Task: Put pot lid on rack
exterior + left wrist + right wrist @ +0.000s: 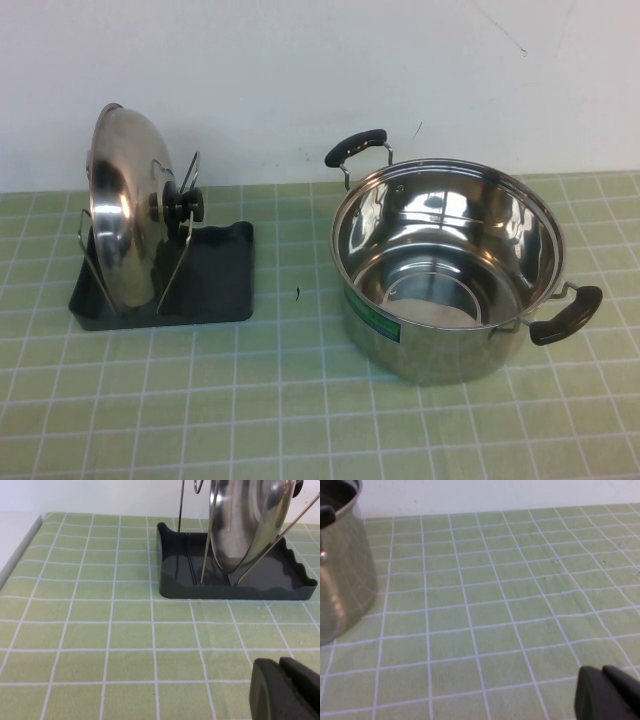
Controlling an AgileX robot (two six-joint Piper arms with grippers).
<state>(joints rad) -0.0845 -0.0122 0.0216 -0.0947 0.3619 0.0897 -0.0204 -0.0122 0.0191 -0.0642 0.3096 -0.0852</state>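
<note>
The shiny steel pot lid (122,213) with its black knob (184,205) stands on edge in the dark grey rack (215,275), held between the wire loops, at the left of the table. In the left wrist view the lid (247,522) leans in the rack (235,587). My left gripper (280,666) is shut and empty, well above the tablecloth, some way in front of the rack. My right gripper (601,672) is shut and empty over bare tablecloth, beside the pot (342,575). Neither gripper shows in the high view.
The deep steel pot (447,265) with two black handles stands open at the right of the table. A white wall runs behind. The green checked tablecloth (250,400) covers the table; its left edge shows in the left wrist view.
</note>
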